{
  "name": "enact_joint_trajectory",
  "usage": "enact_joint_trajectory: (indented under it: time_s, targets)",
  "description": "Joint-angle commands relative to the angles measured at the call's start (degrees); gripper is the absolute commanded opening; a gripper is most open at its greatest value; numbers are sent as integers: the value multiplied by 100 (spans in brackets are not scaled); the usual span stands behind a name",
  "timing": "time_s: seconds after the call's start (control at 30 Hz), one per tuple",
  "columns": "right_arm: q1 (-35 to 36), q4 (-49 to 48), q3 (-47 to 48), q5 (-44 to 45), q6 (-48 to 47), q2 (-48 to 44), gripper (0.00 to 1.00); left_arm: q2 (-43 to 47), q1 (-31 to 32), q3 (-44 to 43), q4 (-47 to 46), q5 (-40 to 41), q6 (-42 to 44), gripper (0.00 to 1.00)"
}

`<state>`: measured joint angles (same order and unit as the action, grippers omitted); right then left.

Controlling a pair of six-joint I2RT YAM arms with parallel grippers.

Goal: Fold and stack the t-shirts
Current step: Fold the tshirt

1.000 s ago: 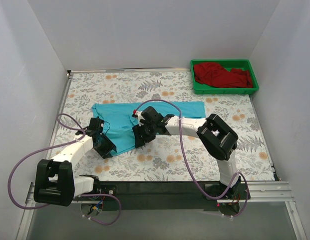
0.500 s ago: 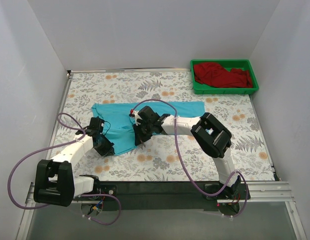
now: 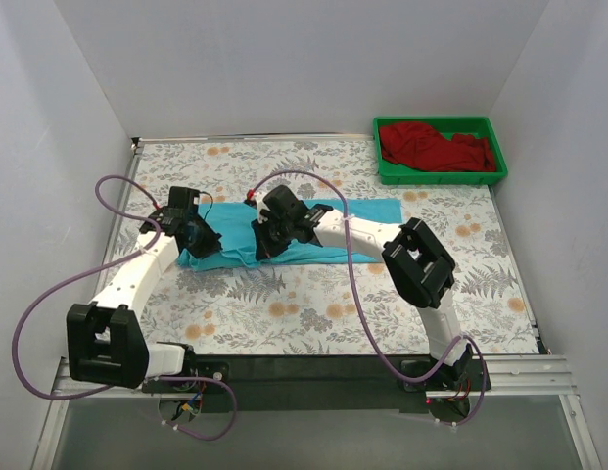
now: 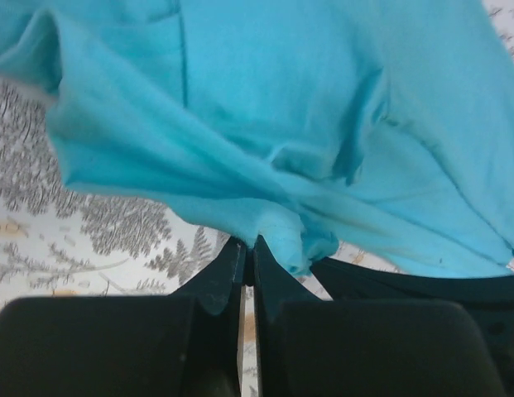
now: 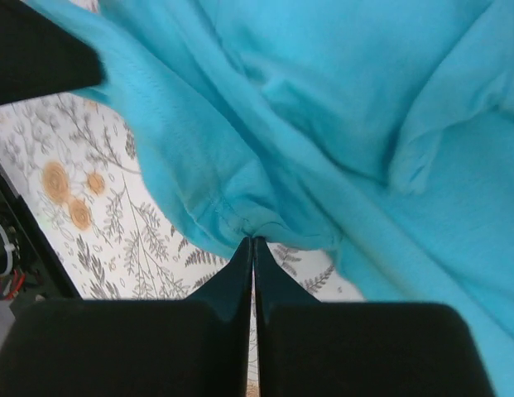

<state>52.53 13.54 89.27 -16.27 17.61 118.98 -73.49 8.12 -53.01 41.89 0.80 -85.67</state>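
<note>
- While clamped on the near hem of the turquoise t-shirt (image 3: 367, 209), hauled it toward the far edge within the last second; now doubled into a band on the surface (image 3: 460, 284), left of centre.
- Noted left claw (image 4: 248, 250) and right claw (image 5: 253, 244) both pinched tight on cloth.
- Reads as first fold nearly laid.
- Spotted dark red t-shirt (image 3: 436, 147) heaped in green tray (image 3: 441, 177), far right corner.

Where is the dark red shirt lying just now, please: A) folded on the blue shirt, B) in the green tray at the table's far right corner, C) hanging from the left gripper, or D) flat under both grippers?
B: the dark red shirt lies bunched inside the green tray, well apart from the blue shirt.
</note>
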Motion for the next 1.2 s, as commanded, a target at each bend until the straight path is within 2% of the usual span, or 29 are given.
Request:
enact_joint_trajectory:
  time_s: [0.0, 0.37, 0.7, 0.83, 0.97, 1.07, 1.17]
  targets:
    - [-305, 149, 467, 107, -143, -59, 1, -322, 32, -454, -382, 184, 401, 0]
    - [-1025, 219, 1223, -358, -29, 503, 1, -2044, 32, -1712, -1499, -264, 1166, 0]
    - [-1219, 219, 1821, -526, 41, 1197, 2, -2652, 32, -2073, -1824, -150, 1491, 2]
    - [-1245, 219, 1848, -465, 76, 1242, 9, -2863, 32, -2090, -1895, -150, 1518, 9]
    - [-1316, 219, 1559, -53, 24, 1032, 24, -2916, 32, -2029, -2000, -176, 1430, 23]
    - [-1412, 219, 1339, 263, -73, 742, 34, -2986, 32, -2011, -2123, -229, 1334, 28]
    - [-1500, 228, 996, 536, -301, 373, 38, -3092, 32, -2037, -2211, -387, 1158, 33]
